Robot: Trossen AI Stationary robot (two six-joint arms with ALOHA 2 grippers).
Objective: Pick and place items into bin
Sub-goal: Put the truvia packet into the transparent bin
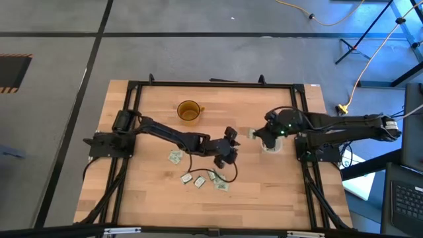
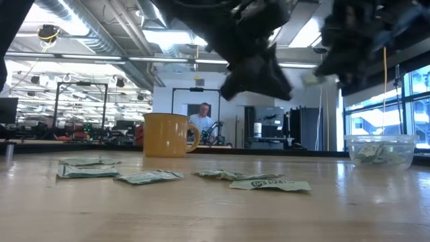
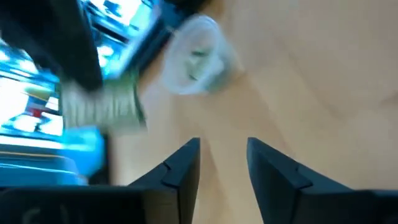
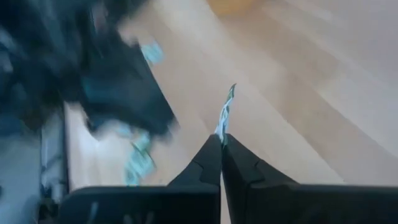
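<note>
Several pale green and white packets [image 1: 198, 180] lie flat on the wooden table [image 1: 152, 198] near its front; they also show in the low view [image 2: 151, 177]. The bin, a clear cup [image 1: 271, 148], stands at the right, with packets inside [image 2: 379, 151]. My right gripper [image 4: 222, 138] is above the table just left of the bin [image 1: 259, 135], shut on one packet [image 1: 252, 134]. My left gripper [image 3: 222, 144] hovers at mid-table [image 1: 232, 141], open, with nothing between its fingers, pointing toward the bin [image 3: 198, 56]. My right gripper pinches one packet between its two fingertips by the packet's near end [image 4: 222, 129]. The rest of the packet sticks out past the tips, edge-on in the right wrist view. The fingers come from the table's right, slanting down. The packet is lifted clear of the table [image 2: 310, 78].
An amber cup with a handle [image 1: 189, 110] stands at the far middle of the table [image 2: 168, 135]. A black frame [image 1: 211, 84] runs round the table's edges. Bare wood lies between the loose packets and the bin.
</note>
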